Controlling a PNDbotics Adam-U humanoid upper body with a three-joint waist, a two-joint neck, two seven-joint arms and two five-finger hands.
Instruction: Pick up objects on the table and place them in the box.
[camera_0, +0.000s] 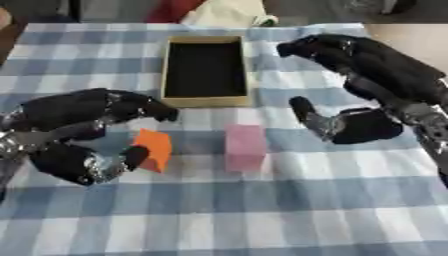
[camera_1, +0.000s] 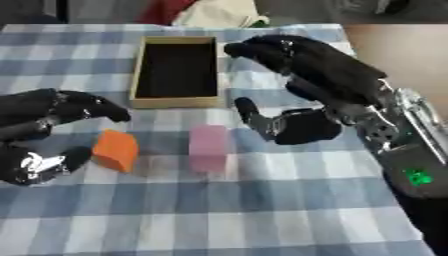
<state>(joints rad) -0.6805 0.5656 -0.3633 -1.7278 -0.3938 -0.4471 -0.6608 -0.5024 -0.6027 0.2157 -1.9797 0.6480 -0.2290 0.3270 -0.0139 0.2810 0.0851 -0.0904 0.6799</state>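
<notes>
My left hand (camera_0: 79, 132) is at the left side of the table, fingers curved over the top and thumb low, above the orange block (camera_0: 154, 148). Thumb tip is above the block, not touching it; fingers sit above and apart from it, so no closed pinch, hand spread above it.

The orange block lies on the blue-and-white checked tablecloth (camera_0: 262, 210), tilted, just left of the pink block (camera_0: 245, 147). The pink block stands upright near table centre, nothing touching it.

My right hand (camera_1: 302, 95) hangs over the right side, fingers extended toward the far edge next to the box (camera_0: 205, 101), thumb pointing up-left toward the box but clear of it. Open, holding nothing.

The box is a shallow tan tray with a dark interior, beyond both blocks, nothing visible inside it.
</notes>
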